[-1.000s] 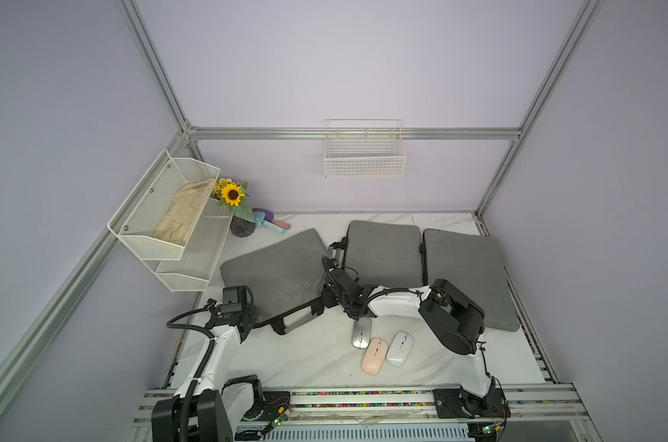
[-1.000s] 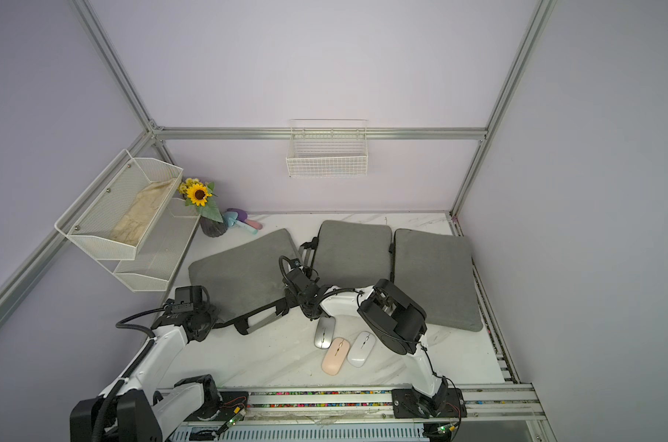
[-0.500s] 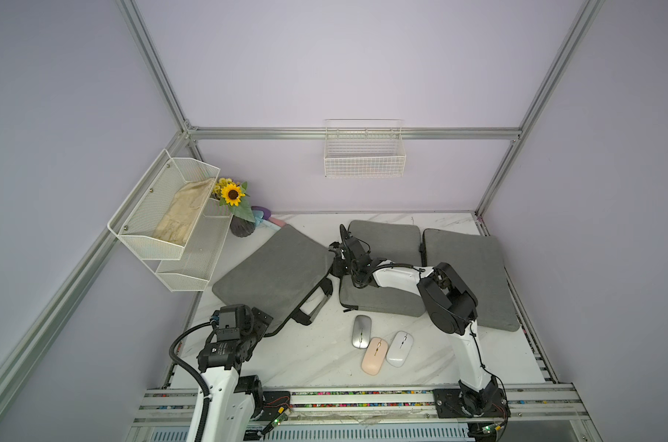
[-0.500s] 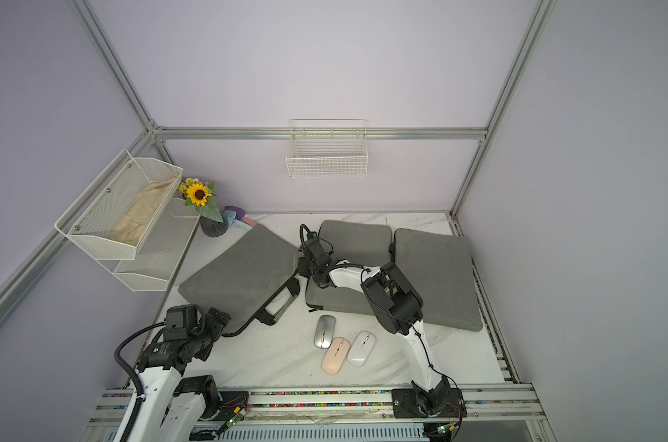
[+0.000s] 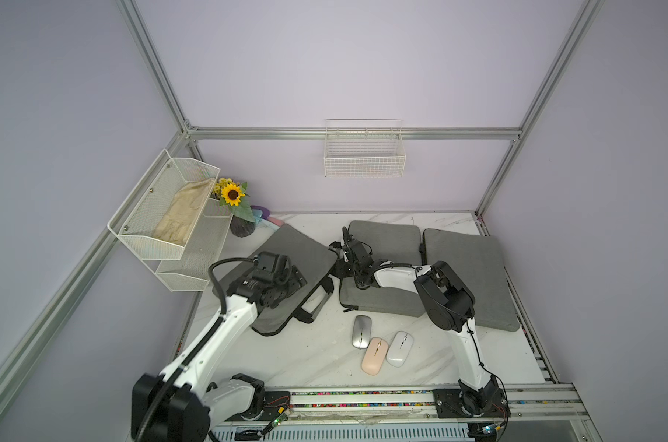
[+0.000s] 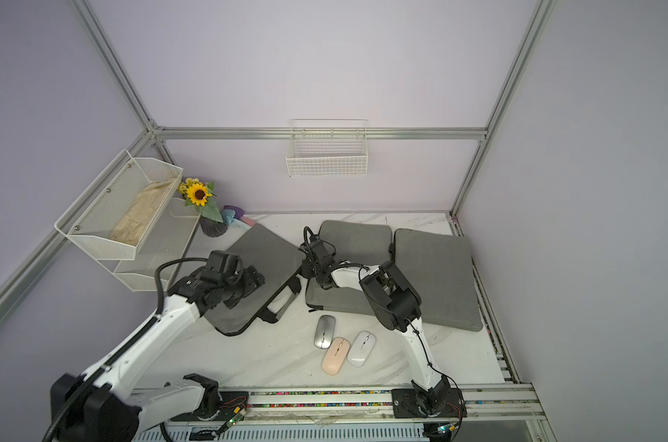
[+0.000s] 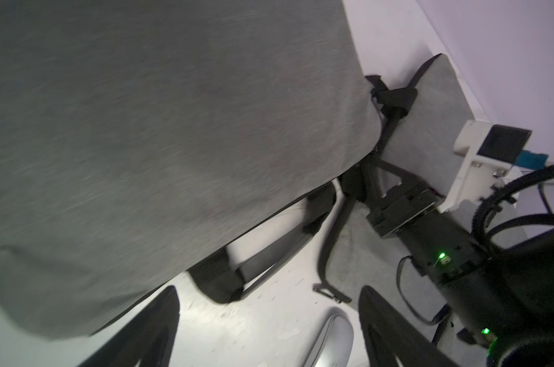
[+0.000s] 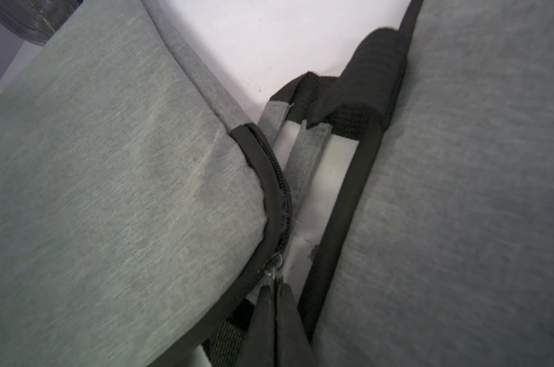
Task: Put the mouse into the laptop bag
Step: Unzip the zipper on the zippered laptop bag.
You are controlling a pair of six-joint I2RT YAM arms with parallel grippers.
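Observation:
Three mice lie near the front of the table: silver [image 5: 361,331], pink [image 5: 374,356] and white [image 5: 399,348]. Three grey laptop bags lie behind them. The left one [image 5: 286,252] is turned at an angle, with its handles [image 5: 317,302] toward the mice. My left gripper [image 5: 297,278] hovers open over that bag; in its wrist view the silver mouse [image 7: 332,340] shows between the spread fingers [image 7: 148,330]. My right gripper [image 8: 274,287] is shut on the zipper pull [image 8: 275,263] at the left bag's corner, between it and the middle bag [image 5: 386,241].
The right bag [image 5: 466,275] lies under the right arm's elbow. A sunflower vase [image 5: 242,225] stands at the back left beside a white wire shelf [image 5: 164,229]. A wire basket [image 5: 365,153] hangs on the back wall.
My left gripper let go of the left bag's front left corner, opened, drew back, then came forward over the left bag. The right gripper moved back along the bag's edge, staying shut, and the bag turned.

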